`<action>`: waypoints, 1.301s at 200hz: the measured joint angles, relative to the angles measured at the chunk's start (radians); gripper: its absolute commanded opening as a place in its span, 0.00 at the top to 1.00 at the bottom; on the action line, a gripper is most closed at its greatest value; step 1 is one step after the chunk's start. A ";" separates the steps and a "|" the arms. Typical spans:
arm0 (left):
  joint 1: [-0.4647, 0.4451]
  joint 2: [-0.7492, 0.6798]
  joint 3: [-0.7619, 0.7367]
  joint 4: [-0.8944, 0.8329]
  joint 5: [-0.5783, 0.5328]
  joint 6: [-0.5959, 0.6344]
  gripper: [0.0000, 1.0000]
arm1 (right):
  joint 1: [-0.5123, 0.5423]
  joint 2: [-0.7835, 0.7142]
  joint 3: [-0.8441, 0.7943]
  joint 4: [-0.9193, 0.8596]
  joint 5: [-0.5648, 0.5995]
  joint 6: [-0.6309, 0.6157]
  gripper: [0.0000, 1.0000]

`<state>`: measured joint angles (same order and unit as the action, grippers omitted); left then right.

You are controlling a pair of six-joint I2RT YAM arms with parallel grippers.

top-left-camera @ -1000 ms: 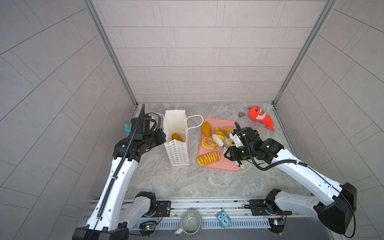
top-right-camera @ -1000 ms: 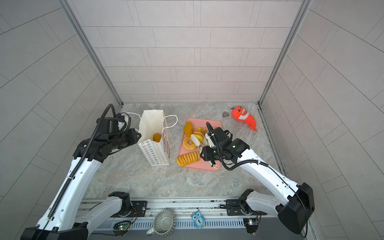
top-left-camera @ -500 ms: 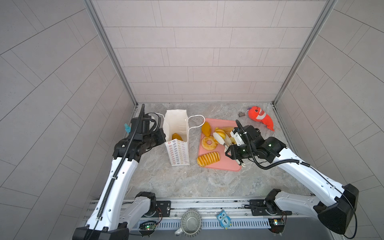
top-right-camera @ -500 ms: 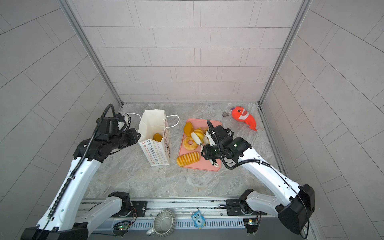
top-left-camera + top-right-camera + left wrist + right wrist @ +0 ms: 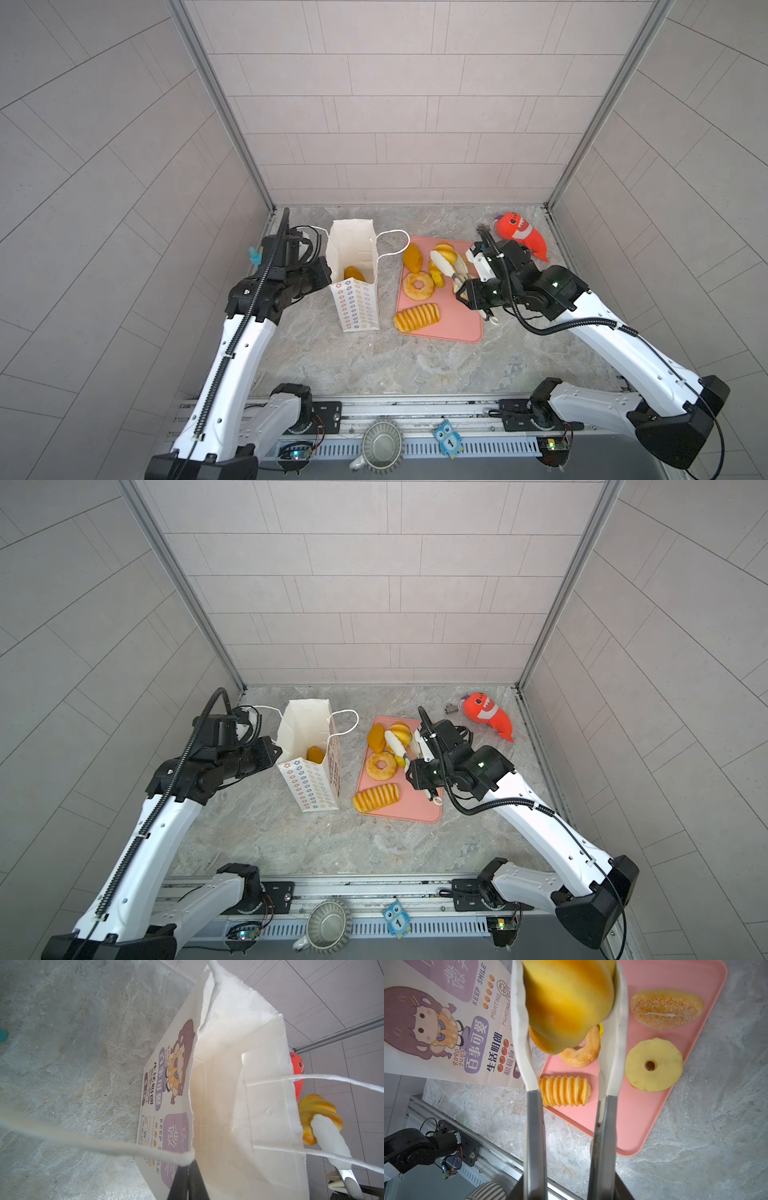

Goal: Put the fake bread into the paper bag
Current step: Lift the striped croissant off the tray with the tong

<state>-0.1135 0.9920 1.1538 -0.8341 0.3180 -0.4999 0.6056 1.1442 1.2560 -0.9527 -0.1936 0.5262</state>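
Note:
The white paper bag (image 5: 357, 299) (image 5: 309, 779) stands open at the left with one orange fake bread (image 5: 353, 273) inside. My left gripper (image 5: 326, 270) (image 5: 188, 1180) is shut on the bag's near rim. My right gripper (image 5: 469, 293) (image 5: 569, 1188) is shut on white-tipped metal tongs (image 5: 612, 1043). The tongs clamp a twisted yellow bun (image 5: 444, 251) (image 5: 401, 731) (image 5: 566, 1005) above the pink tray (image 5: 453, 328). On the tray lie a ring doughnut (image 5: 419, 285), a ridged roll (image 5: 417, 318) (image 5: 564, 1091), a sugared bun (image 5: 666, 1009) and a pale ring (image 5: 654, 1065).
An orange-red plush fish (image 5: 521, 235) (image 5: 488, 715) lies at the back right corner, with a small grey piece (image 5: 450, 707) beside it. The bag's cord handle (image 5: 395, 241) loops toward the tray. Tiled walls close three sides. A fluted cup (image 5: 381, 444) sits on the front rail.
The right gripper has risen a little, carrying the tongs and the twisted bun up off the tray. The left gripper and the bag have stayed put.

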 measured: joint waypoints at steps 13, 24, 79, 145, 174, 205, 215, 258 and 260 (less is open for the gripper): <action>0.000 0.000 0.000 0.000 0.000 0.000 1.00 | -0.002 0.000 0.028 -0.013 0.015 -0.008 0.55; 0.000 0.000 0.000 0.000 0.000 0.000 1.00 | -0.003 0.000 0.055 -0.023 0.027 -0.015 0.55; 0.000 0.000 0.000 0.000 0.000 0.000 1.00 | -0.006 0.011 0.177 -0.059 0.074 -0.054 0.55; 0.000 0.000 0.000 0.000 0.000 0.000 1.00 | -0.010 0.053 0.282 -0.107 0.087 -0.087 0.58; 0.000 0.000 0.000 0.000 0.000 0.000 1.00 | -0.010 0.074 0.338 -0.115 0.085 -0.103 0.58; 0.000 0.000 0.000 0.000 0.000 0.000 1.00 | -0.011 0.097 0.391 -0.121 0.076 -0.115 0.58; 0.000 0.000 0.000 0.000 0.000 0.000 1.00 | -0.011 0.105 0.407 -0.123 0.069 -0.118 0.58; 0.000 0.000 0.000 0.000 0.000 -0.001 1.00 | -0.011 0.141 0.480 -0.130 0.029 -0.127 0.58; 0.000 0.000 0.000 0.000 0.000 -0.001 1.00 | -0.011 0.143 0.483 -0.130 0.026 -0.127 0.58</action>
<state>-0.1135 0.9916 1.1538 -0.8341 0.3183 -0.5007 0.5945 1.2873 1.7393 -1.0832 -0.1673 0.3988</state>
